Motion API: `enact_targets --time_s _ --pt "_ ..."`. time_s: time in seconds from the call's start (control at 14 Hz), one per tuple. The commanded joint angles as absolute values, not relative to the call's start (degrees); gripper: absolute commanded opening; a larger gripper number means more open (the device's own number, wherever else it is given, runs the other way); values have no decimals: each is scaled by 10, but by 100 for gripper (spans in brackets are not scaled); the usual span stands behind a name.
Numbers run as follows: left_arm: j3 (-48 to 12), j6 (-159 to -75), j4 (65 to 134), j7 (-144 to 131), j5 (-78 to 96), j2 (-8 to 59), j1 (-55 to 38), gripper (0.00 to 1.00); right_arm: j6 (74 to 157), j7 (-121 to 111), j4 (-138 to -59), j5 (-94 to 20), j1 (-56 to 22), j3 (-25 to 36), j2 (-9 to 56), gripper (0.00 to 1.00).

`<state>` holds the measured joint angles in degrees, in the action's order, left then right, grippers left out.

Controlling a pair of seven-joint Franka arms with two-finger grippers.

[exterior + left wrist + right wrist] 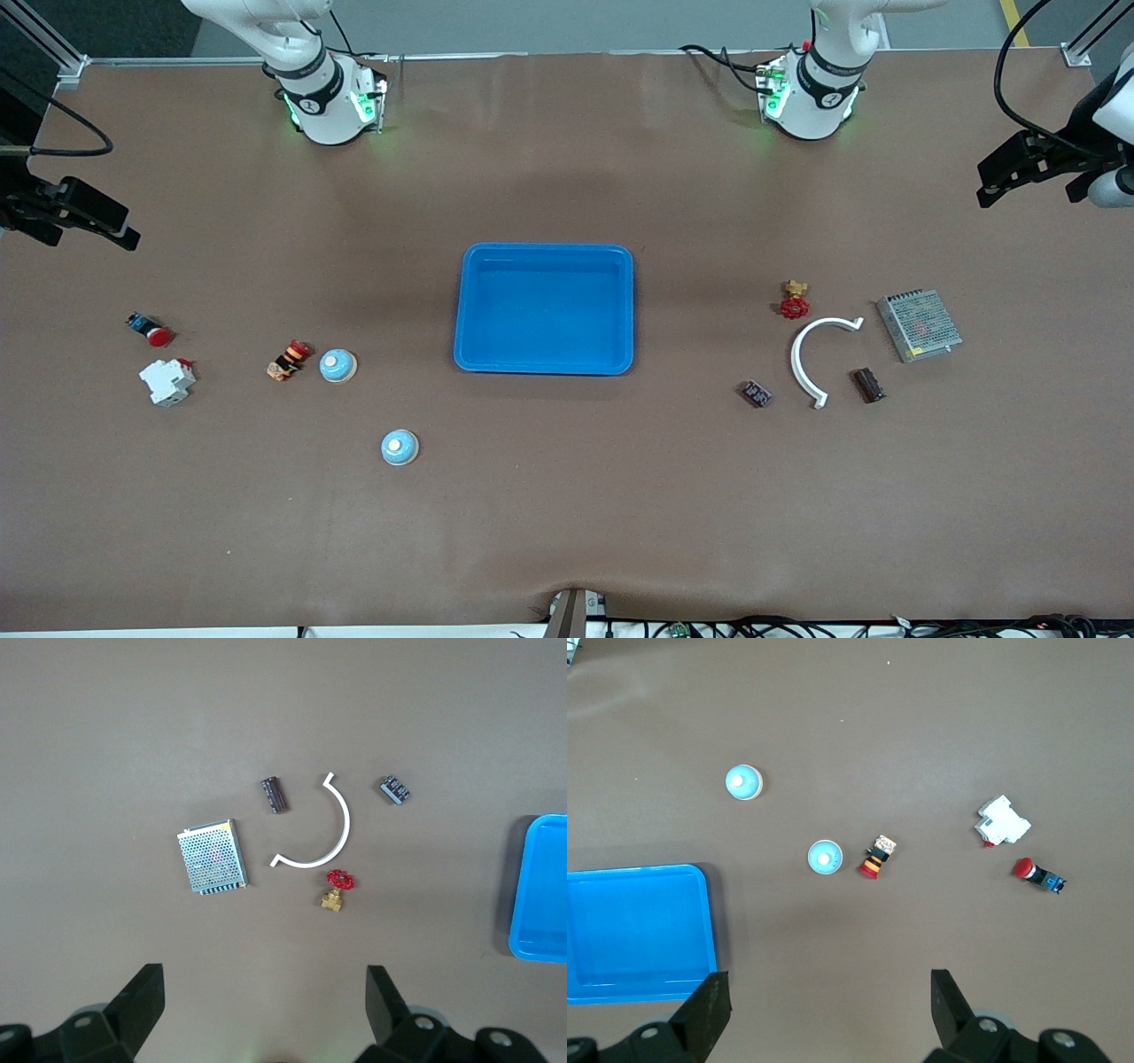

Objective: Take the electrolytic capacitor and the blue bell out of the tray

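The tray [544, 308] sits in the middle of the desk [567, 496] and holds nothing, so the removal looks already done; two blue bells lie out on the desk toward the right arm's end, one [337, 365] beside a small orange-and-black part [288, 360], the other [400, 447] nearer the front camera; two dark parts lie toward the left arm's end, a cylindrical one [869, 385] just beside a white curved piece [819, 358] and a small rectangular block nearer the tray, and the cylindrical one is the electrolytic capacitor; the left gripper [264, 1014] hangs high over its end of the desk with its fingers spread wide and nothing between them; the right gripper [830, 1017] hangs over its own end, likewise spread and empty; both arms wait; judged from this, no grasp is in hand, and the next move calls only for holding clear of the desk, or for confirming the tray is bare.
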<state>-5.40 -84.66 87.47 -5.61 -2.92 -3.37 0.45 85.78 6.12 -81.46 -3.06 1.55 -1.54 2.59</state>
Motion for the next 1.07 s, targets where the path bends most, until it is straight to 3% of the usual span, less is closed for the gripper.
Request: enact_targets --time_s 0.0,1.0 --pt "-55 -840 869 -59 -20 -37 8 100 863 60 -814 -33 19 -18 22 100" --pt "-57 -838 861 -54 -21 -25 4 100 872 56 -814 -9 17 -18 23 100"
